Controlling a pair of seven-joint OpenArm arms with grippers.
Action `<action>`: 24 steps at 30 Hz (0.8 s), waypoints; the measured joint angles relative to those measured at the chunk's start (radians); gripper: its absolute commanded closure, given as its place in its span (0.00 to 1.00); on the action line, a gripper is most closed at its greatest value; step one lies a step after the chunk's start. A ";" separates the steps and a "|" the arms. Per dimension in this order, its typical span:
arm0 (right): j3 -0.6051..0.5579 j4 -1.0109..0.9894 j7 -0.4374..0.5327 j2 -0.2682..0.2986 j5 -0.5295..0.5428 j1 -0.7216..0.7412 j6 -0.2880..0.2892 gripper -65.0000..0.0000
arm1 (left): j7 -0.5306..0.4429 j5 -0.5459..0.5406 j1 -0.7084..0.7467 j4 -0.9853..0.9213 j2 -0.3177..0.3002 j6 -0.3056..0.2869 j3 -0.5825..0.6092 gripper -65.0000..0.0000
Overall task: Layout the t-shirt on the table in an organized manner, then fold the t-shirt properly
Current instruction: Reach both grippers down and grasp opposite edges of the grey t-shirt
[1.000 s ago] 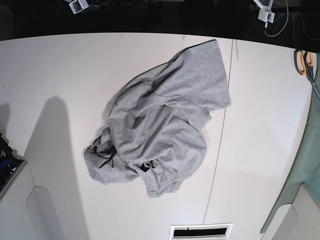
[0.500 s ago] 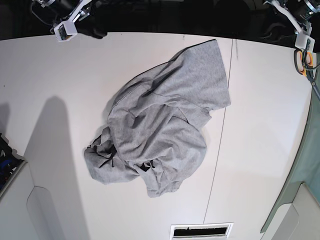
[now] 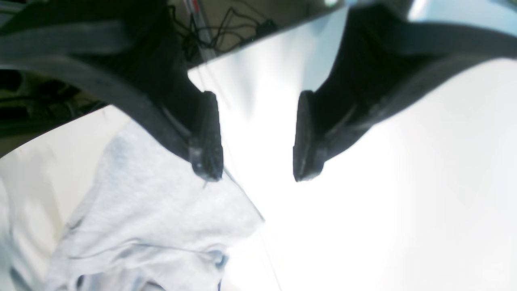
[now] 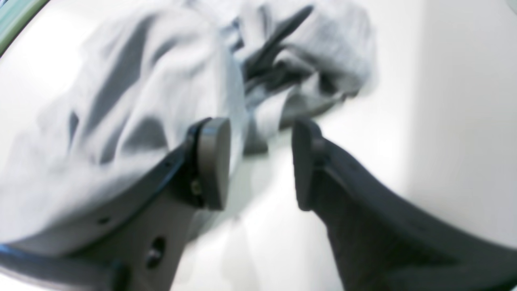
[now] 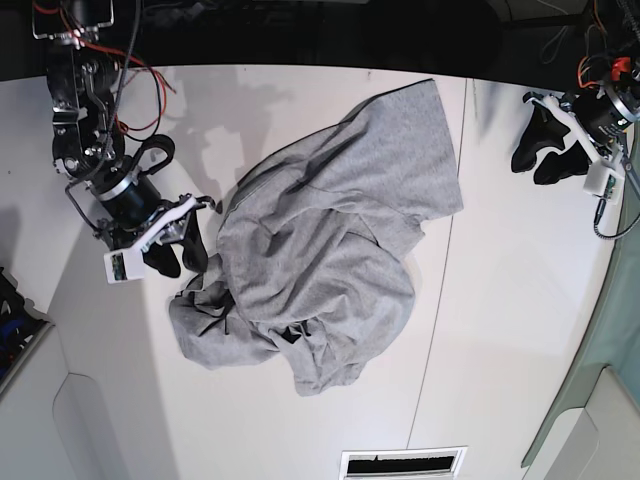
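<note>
Both arms are now reaching in over the worktop (image 5: 300, 430), absent a second ago, while the t-shirt (image 5: 320, 270) is lying crumpled mid-worktop. In the left wrist view, the left end effector (image 3: 257, 169) is hovering apart beside the cloth's edge. In the right wrist view, the right end effector (image 4: 260, 165) is gaping, empty, near bunched folds. Laying-out is just starting; next I'd expect each to be pinching an edge.
</note>
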 measured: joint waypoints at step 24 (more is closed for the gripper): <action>0.104 -0.320 -0.002 -0.123 -0.076 0.174 -0.053 0.61 | -0.001 0.098 -0.231 -0.287 0.090 0.074 0.207 0.51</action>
